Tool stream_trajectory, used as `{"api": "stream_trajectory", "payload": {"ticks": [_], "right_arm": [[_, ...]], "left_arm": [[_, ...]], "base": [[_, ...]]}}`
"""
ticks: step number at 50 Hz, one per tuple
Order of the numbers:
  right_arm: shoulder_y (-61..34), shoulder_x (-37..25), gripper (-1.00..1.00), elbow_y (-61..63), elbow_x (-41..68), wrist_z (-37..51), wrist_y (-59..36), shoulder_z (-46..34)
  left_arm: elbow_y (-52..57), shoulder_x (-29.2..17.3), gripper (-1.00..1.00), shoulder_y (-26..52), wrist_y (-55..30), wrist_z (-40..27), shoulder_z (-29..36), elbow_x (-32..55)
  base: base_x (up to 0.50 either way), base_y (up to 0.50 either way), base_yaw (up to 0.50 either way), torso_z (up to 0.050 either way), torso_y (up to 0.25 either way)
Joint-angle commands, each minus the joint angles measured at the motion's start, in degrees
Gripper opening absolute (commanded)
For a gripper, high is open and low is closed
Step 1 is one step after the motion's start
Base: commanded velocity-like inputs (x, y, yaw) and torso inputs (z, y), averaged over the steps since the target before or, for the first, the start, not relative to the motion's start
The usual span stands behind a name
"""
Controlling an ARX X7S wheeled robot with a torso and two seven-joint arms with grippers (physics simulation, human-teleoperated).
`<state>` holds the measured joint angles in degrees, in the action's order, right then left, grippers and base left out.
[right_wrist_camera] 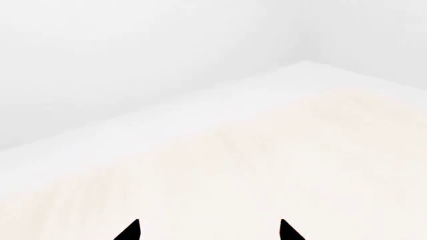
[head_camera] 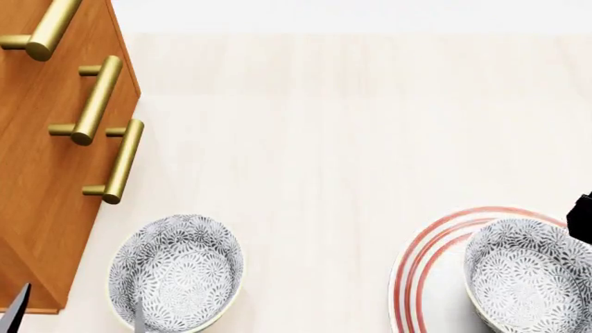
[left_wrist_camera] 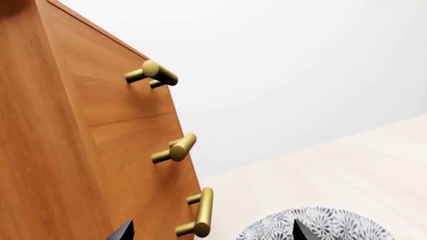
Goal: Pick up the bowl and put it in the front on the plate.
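Pale tabletop (head_camera: pixel 315 139), plate (head_camera: pixel 421 277) seemingly half cropped.

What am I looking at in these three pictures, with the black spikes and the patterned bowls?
A simulated two-armed robot. One picture looks down from its head; the other two come from cameras on its wrists. The black spikes are gripper fingertips: the left gripper and the right gripper both stand open and hold nothing. On the pale table, beside a wooden cabinet with brass handles, lies a flowered bowl. Another bowl already sits on the red-ringed plate.
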<state>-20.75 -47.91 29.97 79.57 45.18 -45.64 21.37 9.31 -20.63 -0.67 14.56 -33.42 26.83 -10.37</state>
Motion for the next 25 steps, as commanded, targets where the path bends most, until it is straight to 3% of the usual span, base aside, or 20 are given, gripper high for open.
{"api": "stream_trajectory", "payload": {"ticks": [1, 4, 7, 10, 15, 21, 25], "right_arm": [[2.97, 1.86, 1.00, 8.65, -12.22, 3.75, 4.44, 3.88], [7.69, 5.73, 1.00, 11.19, -23.22, 2.16, 9.48, 2.25], [13.42, 10.05, 1.00, 11.22, -41.93, -0.45, 20.39, -2.10], [16.79, 14.13, 1.00, 11.17, -50.34, -1.20, 28.91, -3.60], [20.58, 18.41, 1.00, 8.32, -59.29, -5.62, 43.44, -6.83], [23.32, 25.03, 1.00, -0.30, -69.43, -4.20, 56.68, -9.22], [24.93, 25.55, 1.00, -1.95, -74.00, -6.07, 65.81, -11.08]], "left_arm": [[1.02, 0.98, 1.00, -0.42, 0.71, 0.35, -1.73, -0.76], [1.92, 0.80, 1.00, -0.63, 0.89, -0.21, -1.98, -1.45], [2.31, 0.62, 1.00, -0.67, 1.13, -0.63, -2.26, -1.72], [2.97, 0.47, 1.00, -0.72, 1.05, -1.01, -2.66, -1.91], [4.06, 0.23, 1.00, -1.11, 1.00, -1.76, -3.26, -2.29], [6.26, -0.19, 1.00, -1.63, 0.57, -2.76, -4.64, -2.42], [7.73, -0.54, 1.00, -2.70, 0.87, -4.44, -5.65, -4.09]], "base": [[0.00, 0.00, 0.00, 0.000, 0.000], [0.00, 0.00, 0.00, 0.000, 0.000], [0.00, 0.00, 0.00, 0.000, 0.000], [0.00, 0.00, 0.00, 0.000, 0.000], [0.00, 0.00, 0.00, 0.000, 0.000], [0.00, 0.00, 0.00, 0.000, 0.000], [0.00, 0.00, 0.00, 0.000, 0.000]]}}
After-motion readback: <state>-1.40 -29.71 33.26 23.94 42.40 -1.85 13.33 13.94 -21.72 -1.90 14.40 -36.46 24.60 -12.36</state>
